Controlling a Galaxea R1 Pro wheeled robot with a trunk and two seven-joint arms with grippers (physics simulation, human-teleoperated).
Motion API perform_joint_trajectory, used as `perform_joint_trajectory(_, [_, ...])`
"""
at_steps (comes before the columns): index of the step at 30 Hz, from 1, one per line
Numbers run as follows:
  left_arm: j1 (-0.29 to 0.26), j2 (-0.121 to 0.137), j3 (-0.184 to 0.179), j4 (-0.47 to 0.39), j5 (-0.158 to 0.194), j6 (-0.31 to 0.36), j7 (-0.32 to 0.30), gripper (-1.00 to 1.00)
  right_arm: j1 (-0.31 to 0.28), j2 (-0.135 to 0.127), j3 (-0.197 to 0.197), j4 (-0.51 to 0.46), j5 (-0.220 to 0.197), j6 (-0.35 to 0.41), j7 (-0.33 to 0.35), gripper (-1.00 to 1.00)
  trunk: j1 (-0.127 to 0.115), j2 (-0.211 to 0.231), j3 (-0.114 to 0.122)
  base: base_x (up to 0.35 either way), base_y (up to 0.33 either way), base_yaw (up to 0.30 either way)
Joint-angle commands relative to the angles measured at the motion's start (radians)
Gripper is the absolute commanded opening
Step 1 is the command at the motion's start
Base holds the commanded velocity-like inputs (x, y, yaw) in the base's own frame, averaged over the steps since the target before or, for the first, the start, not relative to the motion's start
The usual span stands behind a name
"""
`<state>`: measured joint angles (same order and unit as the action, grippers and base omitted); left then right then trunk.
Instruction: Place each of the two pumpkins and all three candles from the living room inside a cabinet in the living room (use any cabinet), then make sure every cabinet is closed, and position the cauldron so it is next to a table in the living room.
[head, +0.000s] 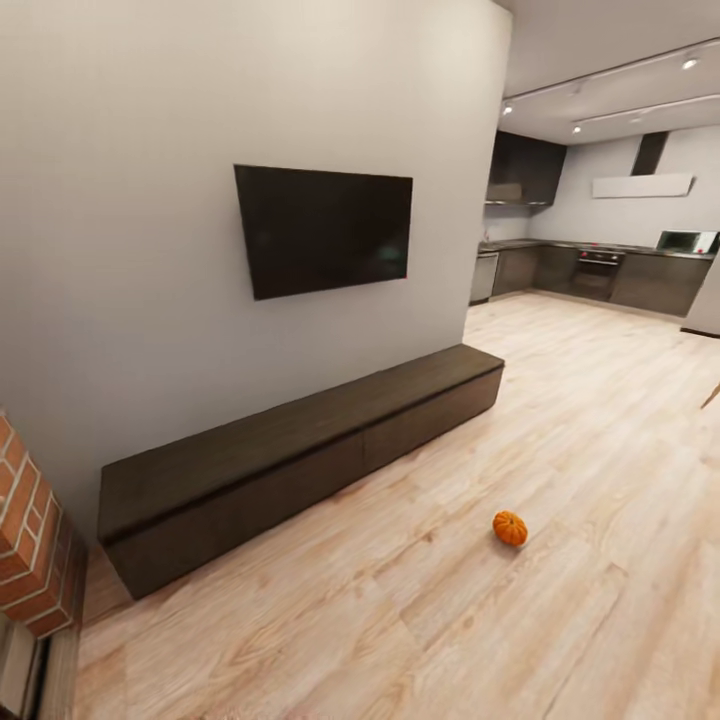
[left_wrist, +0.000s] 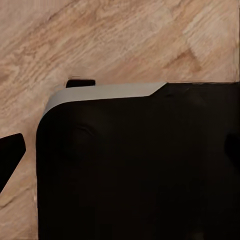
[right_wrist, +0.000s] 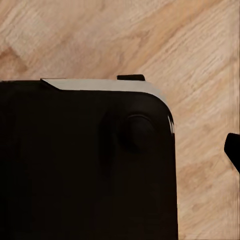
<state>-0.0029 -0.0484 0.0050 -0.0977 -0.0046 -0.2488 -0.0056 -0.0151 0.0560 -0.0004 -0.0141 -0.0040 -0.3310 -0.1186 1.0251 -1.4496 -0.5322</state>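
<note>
Fingers cannot be read in either wrist view: each looks down past a black, grey-edged body (left_wrist: 135, 165) onto wood floor (head: 560, 420), so whether they stand wide or narrow cannot be told, and nothing appears held. Well ahead of them, the cabinet (head: 300, 460) runs under the TV (head: 325, 228), its drawer fronts flush. One small pumpkin (head: 510, 528) lies on the floor nearer, apart from the cabinet. Stowing it seems still undone; the task looks early.

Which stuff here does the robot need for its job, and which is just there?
For the job:
pumpkin, alone on the wooden floor
cabinet, long and dark along the wall, drawers shut

Just there:
TV on the wall
brick column
kitchen behind
</note>
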Motion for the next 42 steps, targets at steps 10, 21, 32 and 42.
perform_joint_trajectory(10, [0.0, -0.032, 0.008, -0.049, 0.01, -0.004, -0.001, 1.0, 0.0, 0.001, -0.003, -0.079, -0.003, -0.041, -0.002, 1.0, 0.0, 0.0, -0.001, 0.0, -0.312, 0.284])
perform_joint_trajectory(21, [0.0, -0.03, 0.01, -0.048, 0.01, -0.004, -0.001, 1.0, 0.0, 0.001, -0.003, -0.085, -0.004, -0.048, -0.003, 1.0, 0.0, 0.0, -0.001, -0.009, -0.317, 0.289])
perform_joint_trajectory(32, [0.0, -0.028, 0.012, -0.048, 0.011, -0.006, -0.001, 1.0, 0.0, 0.001, -0.003, -0.08, -0.003, -0.048, -0.001, 1.0, 0.0, 0.0, -0.001, -0.12, -0.301, 0.292])
perform_joint_trajectory(42, [0.0, -0.028, 0.012, -0.048, 0.011, -0.006, -0.002, 1.0, 0.0, 0.001, -0.003, -0.076, -0.003, -0.048, -0.001, 1.0, 0.0, 0.0, -0.001, -0.069, -0.116, 0.293])
